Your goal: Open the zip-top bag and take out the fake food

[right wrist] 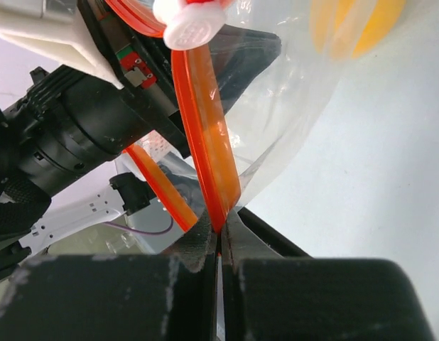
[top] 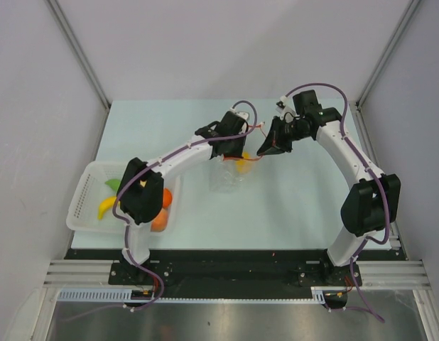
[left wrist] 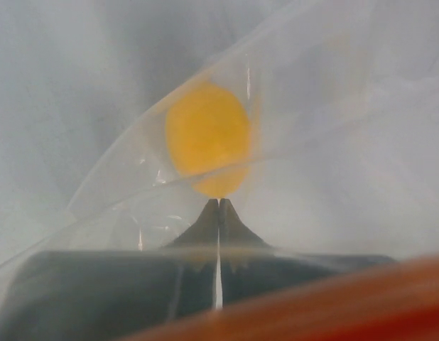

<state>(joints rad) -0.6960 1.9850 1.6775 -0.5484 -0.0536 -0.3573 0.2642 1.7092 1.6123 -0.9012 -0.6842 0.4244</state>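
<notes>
- Left end effector (left wrist: pixel 219 202): clenched. In the left wrist view its two fingertips meet with no gap, and the clear film of the zip-top bag (top: pixel 229 177) runs over the lens. Judged to be reaching into the bag through its mouth, holding nothing.
- Right end effector (right wrist: pixel 219 219): clenched. In the right wrist view the red-orange zip strip (right wrist: pixel 205 128) enters the line where the two fingers meet, so it is pinched there.
- Bag position: in the top view it lies just toward 12 o'clock of the middle of the table (top: pixel 290 206). The left end effector is at its 12 o'clock edge and the right one at its 2 o'clock side. Its body hangs toward 6 o'clock.
- Bag mouth: the right wrist view shows two runs of strip standing apart, both going to the right end effector. How wide the mouth stands cannot be told.
- Bag contents: one yellow piece of fake food (left wrist: pixel 207 138) shows through the film, at 12 o'clock of the left fingertips. Its kind cannot be told.
- White mesh basket (top: pixel 81 195): at 8 o'clock on the table, well apart from the bag and partly hidden by the left arm.
- Basket contents: a yellow banana (top: pixel 106 207), a green piece (top: pixel 114 185) and orange pieces (top: pixel 163 213).
</notes>
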